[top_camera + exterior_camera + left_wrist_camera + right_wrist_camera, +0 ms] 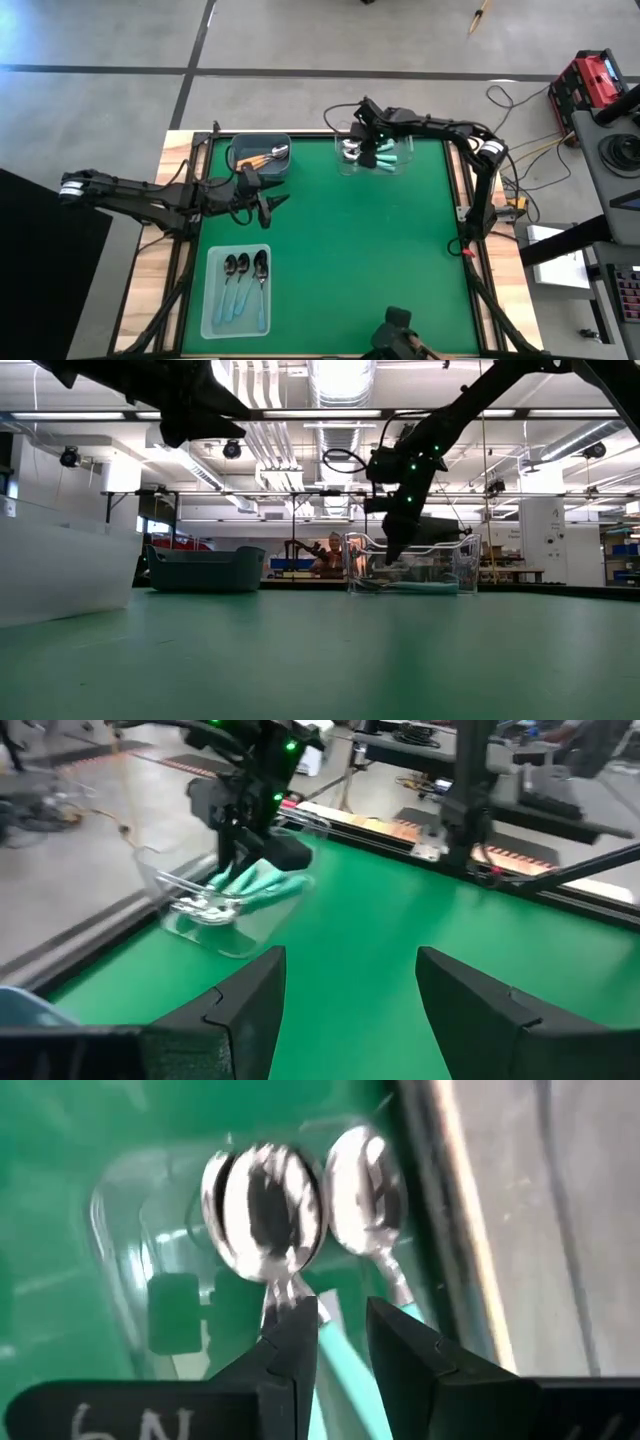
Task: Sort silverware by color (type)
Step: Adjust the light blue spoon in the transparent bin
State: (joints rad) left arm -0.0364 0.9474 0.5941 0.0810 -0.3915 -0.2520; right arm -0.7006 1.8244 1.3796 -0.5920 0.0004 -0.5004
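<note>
Currently over clear tray (400,165), upper centre: right gripper (340,1342), jaws slightly parted above teal-handled spoons (262,1205) with shiny silver bowls. Left gripper (272,200) half open.

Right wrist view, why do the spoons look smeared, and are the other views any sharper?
Right wrist view: the spoon bowls are motion-blurred and catch glare. Left wrist view: the clear bin is soft. Low view: ceiling lights wash out the top, the near mat is unfocused. High view: crisp, evenly lit.
</note>
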